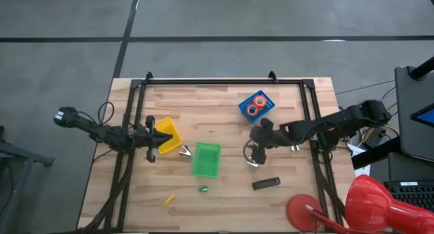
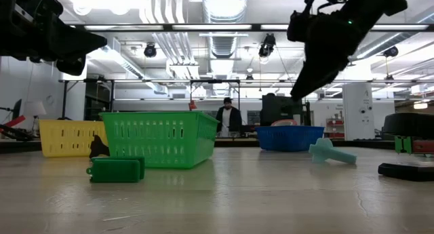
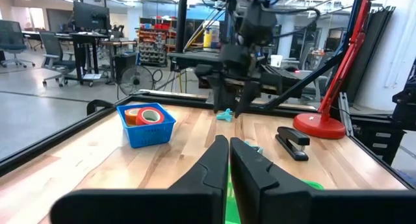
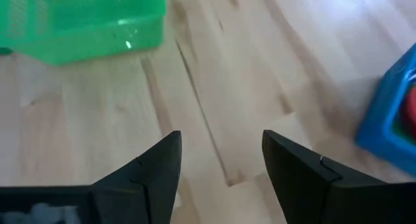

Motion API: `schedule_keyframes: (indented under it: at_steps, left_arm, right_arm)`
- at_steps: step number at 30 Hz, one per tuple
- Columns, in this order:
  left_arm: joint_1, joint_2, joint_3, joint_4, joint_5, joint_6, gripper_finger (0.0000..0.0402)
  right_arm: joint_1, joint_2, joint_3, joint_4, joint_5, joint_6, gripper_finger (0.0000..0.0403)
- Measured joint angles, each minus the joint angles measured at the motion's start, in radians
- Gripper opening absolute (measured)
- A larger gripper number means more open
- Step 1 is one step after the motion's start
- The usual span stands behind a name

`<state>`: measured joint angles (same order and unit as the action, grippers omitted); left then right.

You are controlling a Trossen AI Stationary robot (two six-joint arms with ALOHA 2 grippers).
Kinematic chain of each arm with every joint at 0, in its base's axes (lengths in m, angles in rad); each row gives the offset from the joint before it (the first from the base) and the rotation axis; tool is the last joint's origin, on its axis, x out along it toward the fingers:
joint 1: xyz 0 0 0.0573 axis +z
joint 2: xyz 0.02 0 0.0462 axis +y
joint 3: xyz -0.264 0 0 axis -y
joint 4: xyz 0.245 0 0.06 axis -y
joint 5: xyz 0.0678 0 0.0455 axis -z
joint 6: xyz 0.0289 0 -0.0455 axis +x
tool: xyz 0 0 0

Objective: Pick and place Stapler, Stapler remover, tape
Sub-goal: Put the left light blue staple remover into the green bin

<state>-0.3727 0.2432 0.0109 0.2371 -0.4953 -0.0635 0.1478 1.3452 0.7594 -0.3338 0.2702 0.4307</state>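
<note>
My right gripper (image 1: 255,151) hangs open above the table's middle, right of the green basket (image 1: 206,159); nothing lies between its fingers (image 4: 221,136). A small teal plastic piece (image 3: 225,115) lies flat on the wood just below it. The black stapler (image 1: 266,184) lies flat nearer the near edge, apart from both grippers. Red and orange tape rolls (image 1: 255,106) sit in the blue basket (image 3: 147,134). My left gripper (image 3: 229,141) is shut and empty, hovering over the yellow basket (image 1: 169,132) on the left.
A small green thing (image 1: 203,189) and a yellow one (image 1: 168,200) lie near the table's near edge. A small pale object (image 1: 184,151) sits between the yellow and green baskets. A red lamp (image 1: 369,207) stands at the near right corner. A person (image 2: 229,117) stands far behind the table.
</note>
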Motion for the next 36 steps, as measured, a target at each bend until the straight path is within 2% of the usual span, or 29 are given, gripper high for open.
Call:
schedule_keyframes:
  at_steps: [8, 22, 36]
  left_arm:
    - [0.0, 0.0, 0.0, 0.0, 0.0, 0.0, 0.0021]
    - [0.0, 0.0, 0.0, 0.0, 0.0, 0.0, 0.0019]
    - [0.0, 0.001, 0.0, 0.0, 0.0, 0.0, 0.0018]
  right_arm:
    - [0.06, 0.064, -0.017, -0.023, 0.005, 0.118, 0.0195]
    - [0.116, 0.071, -0.077, -0.026, -0.017, 0.279, 0.0164]
    - [0.143, 0.07, -0.142, 0.113, -0.018, 0.344, 0.0136]
